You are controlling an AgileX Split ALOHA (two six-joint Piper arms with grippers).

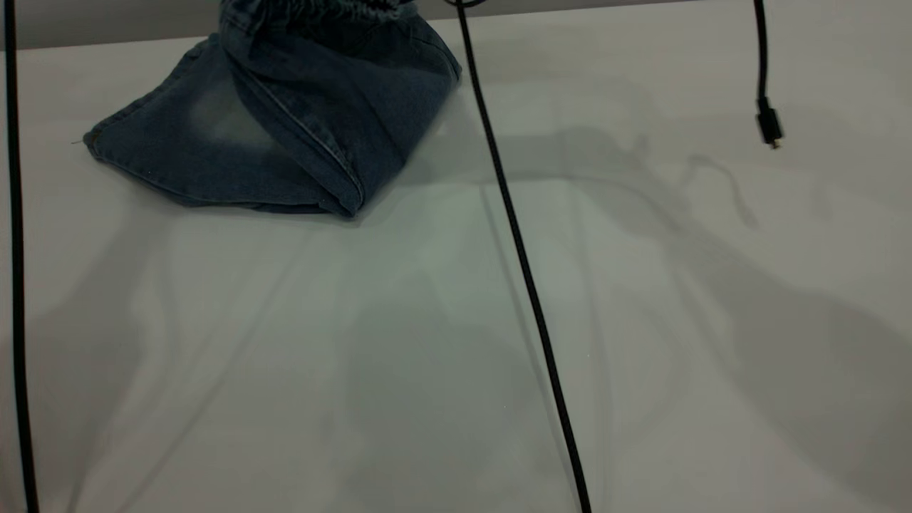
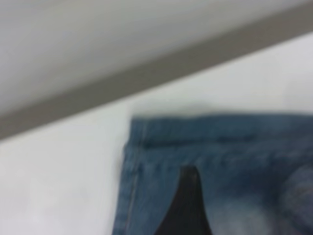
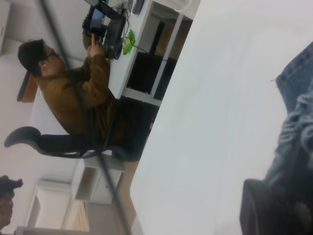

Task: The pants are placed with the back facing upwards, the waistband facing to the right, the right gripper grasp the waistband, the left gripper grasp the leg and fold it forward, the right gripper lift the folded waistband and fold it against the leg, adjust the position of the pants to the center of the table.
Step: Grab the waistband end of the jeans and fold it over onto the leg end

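Pants lifted by the waistband at the far left of the desk

The pants (image 1: 285, 135) hang from the raised waistband (image 1: 313, 11), hems resting on the desk (image 1: 641, 320), likely mid-fold; the right gripper (image 3: 274, 205) sits against bunched denim, apparently holding it; the left gripper (image 2: 186, 205) is near a hem, grip I cannot tell; cables (image 1: 520, 256) hang nearer

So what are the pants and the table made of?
The pants look like blue denim: a woven, faded cloth with stitched seams, a pale bleached patch and a gathered waistband. The table looks like a smooth, hard, pale board with a slight sheen, likely laminate or painted wood, though that is not certain.
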